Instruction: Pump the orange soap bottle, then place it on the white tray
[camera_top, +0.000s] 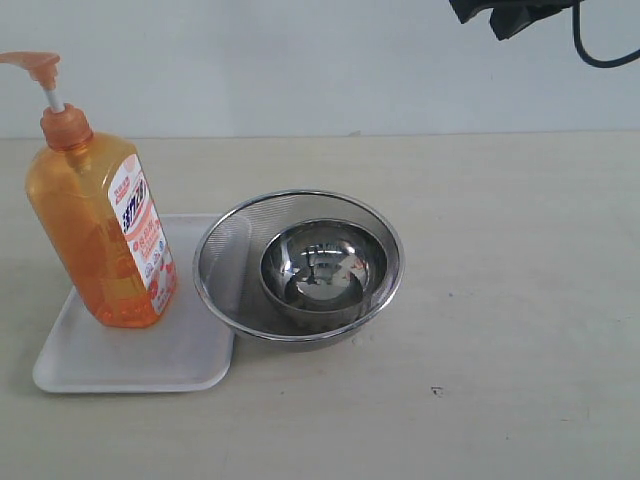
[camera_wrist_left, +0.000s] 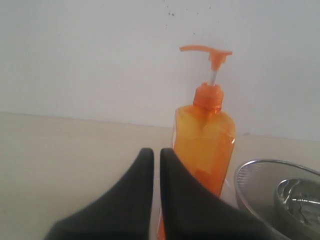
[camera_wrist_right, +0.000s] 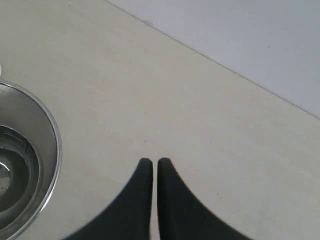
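Currently, the orange soap bottle (camera_top: 100, 235) is standing upright on the white tray (camera_top: 130, 365), toward the tray's rear left part in the exterior view, with its long axis running vertically and its base resting flat on the tray floor. Its pump spout is pointing to the left of that view, and its white-and-red label is facing right and forward, toward the mesh strainer (camera_top: 225, 262). The strainer is sitting just beside the tray on the tabletop (camera_top: 520, 300), its rim overlapping the tray's right edge, and is holding a steel bowl (camera_top: 325, 270). The left gripper (camera_wrist_left: 152, 152) is hovering high above the tabletop, some distance from the bottle, its jaws pressed together and grasping nothing. The right gripper (camera_wrist_right: 151, 162) is hanging over bare tabletop beside the strainer, its jaws likewise clenched on nothing.
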